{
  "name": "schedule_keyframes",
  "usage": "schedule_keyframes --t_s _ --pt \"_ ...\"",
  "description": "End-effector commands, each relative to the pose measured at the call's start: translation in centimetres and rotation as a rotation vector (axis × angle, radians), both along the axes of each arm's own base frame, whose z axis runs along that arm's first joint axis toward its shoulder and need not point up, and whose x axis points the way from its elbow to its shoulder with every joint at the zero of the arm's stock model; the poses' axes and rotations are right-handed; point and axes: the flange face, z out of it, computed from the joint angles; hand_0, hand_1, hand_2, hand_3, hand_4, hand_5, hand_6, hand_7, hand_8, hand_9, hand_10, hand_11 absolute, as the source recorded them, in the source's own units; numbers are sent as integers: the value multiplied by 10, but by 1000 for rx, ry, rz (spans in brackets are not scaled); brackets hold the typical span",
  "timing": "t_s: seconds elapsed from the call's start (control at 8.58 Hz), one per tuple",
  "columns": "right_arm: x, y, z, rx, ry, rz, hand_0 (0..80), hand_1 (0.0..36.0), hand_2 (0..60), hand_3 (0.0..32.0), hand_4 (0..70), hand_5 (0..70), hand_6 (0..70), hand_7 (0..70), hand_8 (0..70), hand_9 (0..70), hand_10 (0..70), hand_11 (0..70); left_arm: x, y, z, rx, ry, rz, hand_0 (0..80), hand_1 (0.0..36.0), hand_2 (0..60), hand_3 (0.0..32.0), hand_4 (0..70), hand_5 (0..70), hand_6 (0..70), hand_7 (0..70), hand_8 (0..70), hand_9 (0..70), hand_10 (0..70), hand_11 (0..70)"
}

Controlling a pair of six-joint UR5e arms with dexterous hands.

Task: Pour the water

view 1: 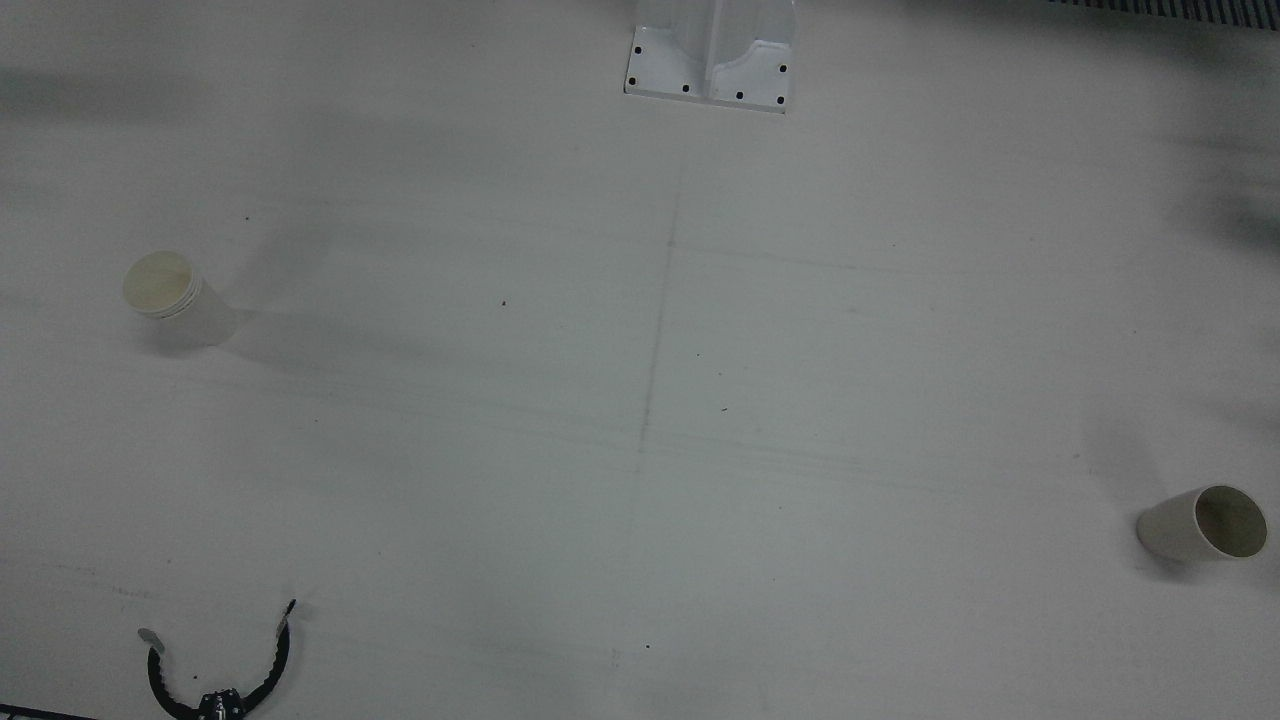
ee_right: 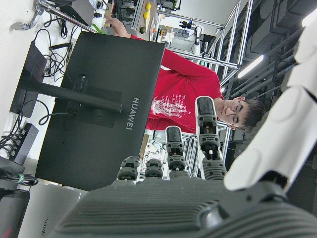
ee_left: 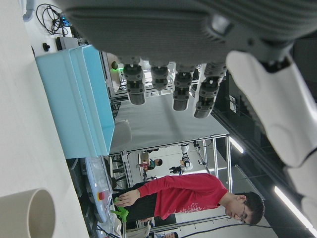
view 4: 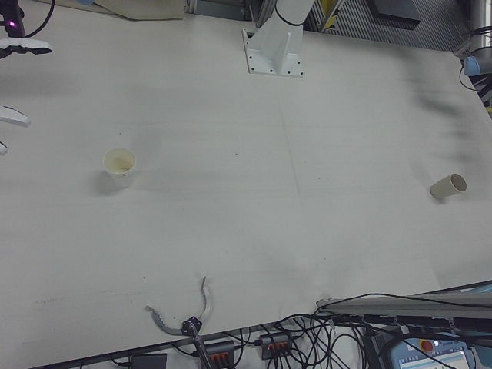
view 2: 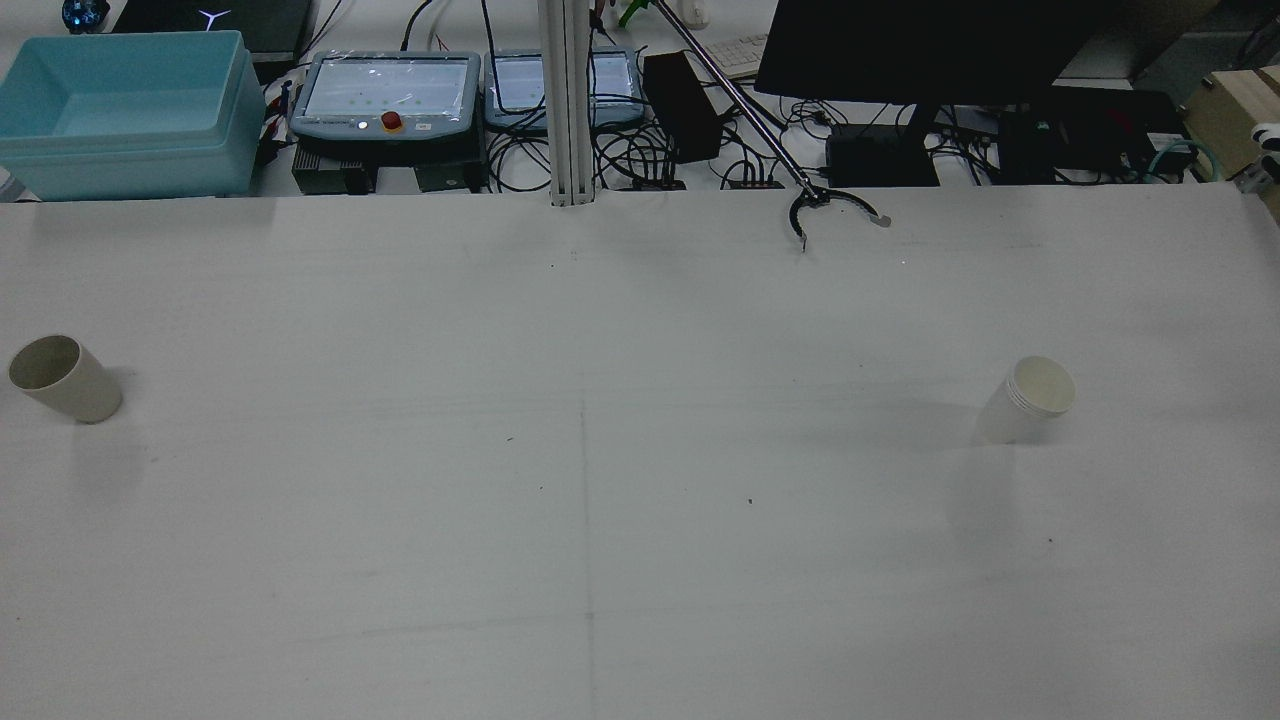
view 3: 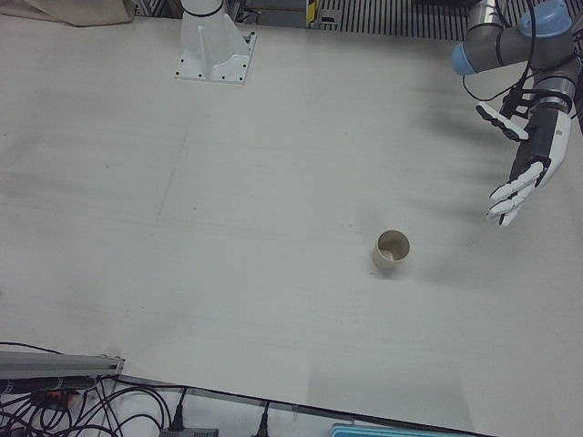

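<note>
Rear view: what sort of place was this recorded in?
Most likely a robotics lab. Beyond the white table sit teach pendants, a monitor and tangled cables; a robot hand hangs over the table in the left-front view.

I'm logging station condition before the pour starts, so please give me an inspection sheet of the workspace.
Surface: white table, faint seam down the middle, a few dark specks.
Job's things: two white paper cups, both upright and far apart; cup on the left arm's side, cup on the right arm's side.
Clutter: black reacher-grabber claw lying at the operators' edge.
Hands: left hand open, beside its cup, holding nothing; right hand only partly seen, apparently open.
Cables: tangled behind the table near the black monitor.
Surroundings: light blue plastic bin, teach pendants.
</note>
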Motion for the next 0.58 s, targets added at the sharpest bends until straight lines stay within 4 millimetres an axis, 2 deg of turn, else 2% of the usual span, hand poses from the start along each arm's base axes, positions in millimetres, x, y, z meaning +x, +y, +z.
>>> schedule_keyframes --t_s 0.0,0.23,0.35,0.47 --pt "0 1 0 -1 2 -3 430 85 138 0 241 170 121 256 44 102 78 119 0 9 53 -21 -33 -1 466 65 56 0 297 81 155 181 90 95 121 183" --pt "-2 1 0 0 6 -19 426 82 149 0 255 208 139 288 60 128 101 151 7 -12 52 12 -94 -17 471 80 83 0 283 80 156 177 90 90 117 178" --pt "-4 1 1 1 26 -37 421 79 146 0 250 201 134 280 57 123 99 149 16 -19 49 30 -124 -8 488 114 112 0 261 83 156 178 91 89 117 181" --pt "-5 2 1 3 46 -44 419 79 152 0 262 200 137 284 58 123 96 144 33 -25 45 48 -150 20 527 177 167 0 246 94 154 174 93 85 114 182"
